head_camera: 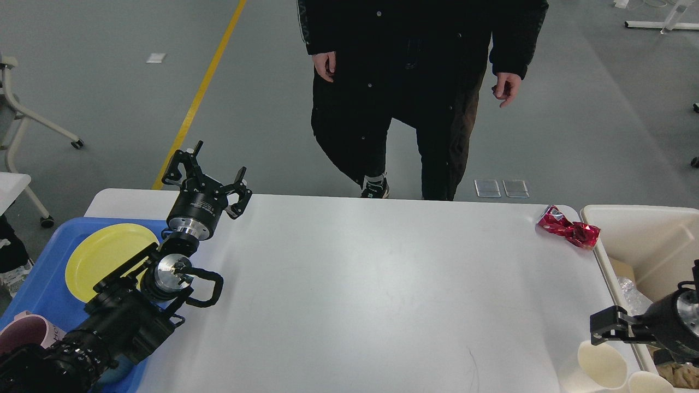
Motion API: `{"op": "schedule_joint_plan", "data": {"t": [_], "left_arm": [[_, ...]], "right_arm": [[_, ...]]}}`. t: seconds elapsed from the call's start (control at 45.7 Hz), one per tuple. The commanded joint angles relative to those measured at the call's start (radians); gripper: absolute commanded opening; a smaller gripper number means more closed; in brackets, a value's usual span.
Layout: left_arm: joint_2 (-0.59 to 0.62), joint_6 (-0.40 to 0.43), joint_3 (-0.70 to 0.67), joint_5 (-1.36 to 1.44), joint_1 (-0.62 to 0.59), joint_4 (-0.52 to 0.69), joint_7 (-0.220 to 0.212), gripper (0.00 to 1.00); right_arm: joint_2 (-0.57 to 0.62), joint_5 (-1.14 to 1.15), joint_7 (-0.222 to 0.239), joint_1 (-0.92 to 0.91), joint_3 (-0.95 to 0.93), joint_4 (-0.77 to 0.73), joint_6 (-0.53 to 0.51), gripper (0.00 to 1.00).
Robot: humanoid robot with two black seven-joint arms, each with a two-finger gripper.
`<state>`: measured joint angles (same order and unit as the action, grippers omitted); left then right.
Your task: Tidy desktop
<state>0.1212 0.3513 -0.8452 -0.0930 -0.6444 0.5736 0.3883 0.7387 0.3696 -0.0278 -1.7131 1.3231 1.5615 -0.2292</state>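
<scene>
The left gripper (210, 176) has its fingers wide open and empty above the tabletop (355, 289). The right gripper (599, 331) is just above a paper cup (600, 364); how far its fingers are open is hard to see.

two black jointed arms with silver metal wrist rings, a looped black cable, black two-fingered claws
</scene>
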Motion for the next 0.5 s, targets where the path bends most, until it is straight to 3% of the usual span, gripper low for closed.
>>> {"op": "schedule_joint_plan", "data": {"t": [0.0,0.306,0.481], "left_arm": [[-0.002,0.0,0.0,-0.001,0.0,0.0,0.001,0.96],[0.0,0.0,0.0,-0.001,0.0,0.0,0.001,0.96],[0.0,0.0,0.0,-0.001,0.0,0.0,0.001,0.96]], "right_arm": [[-0.002,-0.003,0.0,0.026,-0.004,0.0,-0.001,1.0],[0.008,-0.017,-0.001,0.19,-0.085,-0.064,0.027,1.0],[0.01,-0.017,-0.007,0.3,-0.137,-0.123,0.123,1.0]]}}
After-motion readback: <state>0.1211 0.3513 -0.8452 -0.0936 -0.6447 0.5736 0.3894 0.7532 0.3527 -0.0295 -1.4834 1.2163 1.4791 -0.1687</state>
